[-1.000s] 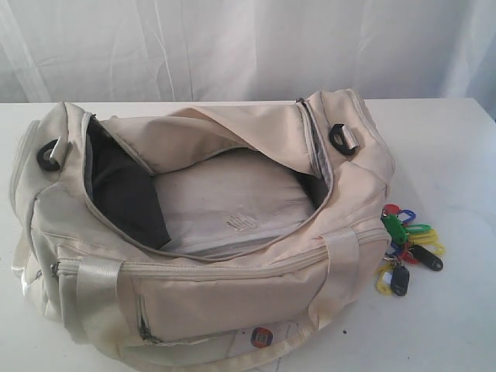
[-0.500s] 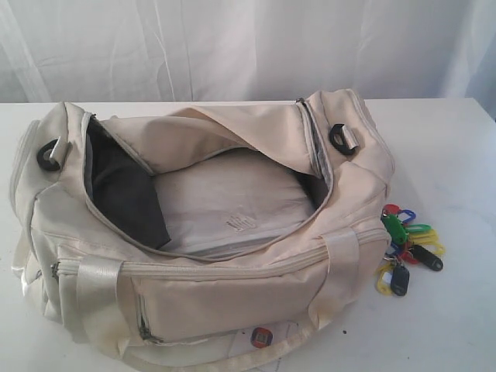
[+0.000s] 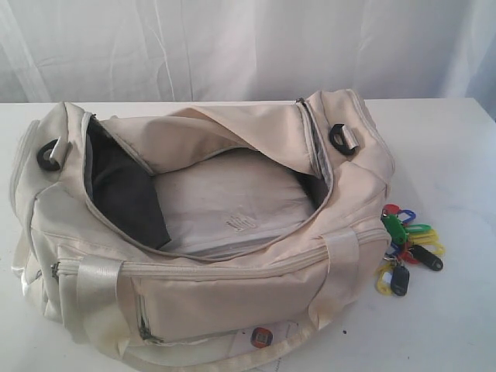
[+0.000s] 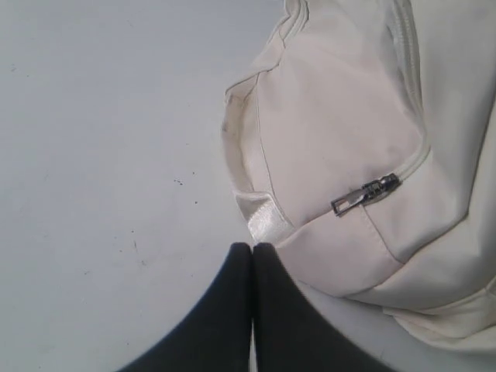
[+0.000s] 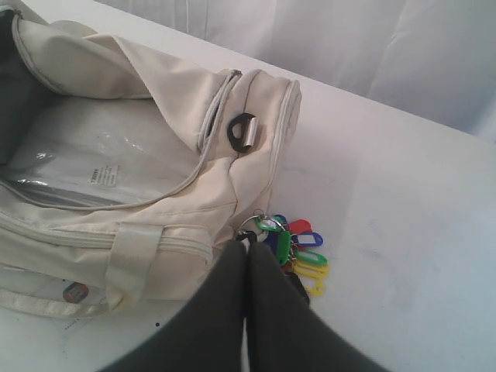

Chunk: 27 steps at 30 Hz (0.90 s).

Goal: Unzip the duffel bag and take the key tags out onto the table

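Cream-white fabric fills most of the scene: the duffel bag (image 3: pixel 209 232) sits on the left and middle of the table (image 3: pixel 449 155), a little way in from its far edge. Its main zipper is undone and the top gapes, showing dark grey lining (image 3: pixel 124 194) at the left end and a pale flat base panel (image 3: pixel 232 201). The key tags (image 3: pixel 407 248) lie out on the tabletop just beside the bag's right end, toward the table's right edge, in a loose bunch of green, yellow, blue, red and black. The left gripper (image 4: pixel 253 246) has its fingers pressed together on nothing, near the bag's end pocket and its metal zipper pull (image 4: pixel 364 194). The right gripper (image 5: pixel 246 246) is likewise closed and empty, its tips over the tags' rings.
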Tool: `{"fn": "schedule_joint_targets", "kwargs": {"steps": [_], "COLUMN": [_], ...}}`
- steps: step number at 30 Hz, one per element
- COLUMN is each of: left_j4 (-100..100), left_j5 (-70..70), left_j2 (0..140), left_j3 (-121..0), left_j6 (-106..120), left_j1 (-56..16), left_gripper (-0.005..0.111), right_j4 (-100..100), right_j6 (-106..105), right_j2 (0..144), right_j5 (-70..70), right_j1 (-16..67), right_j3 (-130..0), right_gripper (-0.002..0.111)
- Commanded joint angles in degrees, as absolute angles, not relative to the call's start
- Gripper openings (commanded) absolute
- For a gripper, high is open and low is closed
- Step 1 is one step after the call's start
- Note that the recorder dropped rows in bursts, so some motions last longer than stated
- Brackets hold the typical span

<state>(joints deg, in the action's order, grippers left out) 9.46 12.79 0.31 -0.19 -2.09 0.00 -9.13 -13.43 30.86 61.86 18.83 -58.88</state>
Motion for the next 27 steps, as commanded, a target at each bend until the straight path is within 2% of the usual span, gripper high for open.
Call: {"fn": "schedule_joint_targets", "kwargs": {"steps": [1,22,27], "left_j4": [10.0,9.4,1.8], "left_j5": [13.3,12.5,11.4], "left_j2": [0.0,0.0,0.0], "left_j3": [0.0,0.0,0.0], "left_j6": [-2.6,4.0,-1.3], "left_j1": [-0.1,-0.1,-0.1], "left_gripper": [0.000,0.000,0.000], "right_j4": [-9.2,-9.2,-9.2], "right_j6": [-13.8,-13.8,-13.8], "right_j2": [30.6,30.6,30.6], "right_j5": [61.2,61.2,61.2], "right_j1": [18.9,18.9,18.9], "right_j3": [-58.7,-58.7,-58.7], "right_gripper": [0.000,0.000,0.000]}}
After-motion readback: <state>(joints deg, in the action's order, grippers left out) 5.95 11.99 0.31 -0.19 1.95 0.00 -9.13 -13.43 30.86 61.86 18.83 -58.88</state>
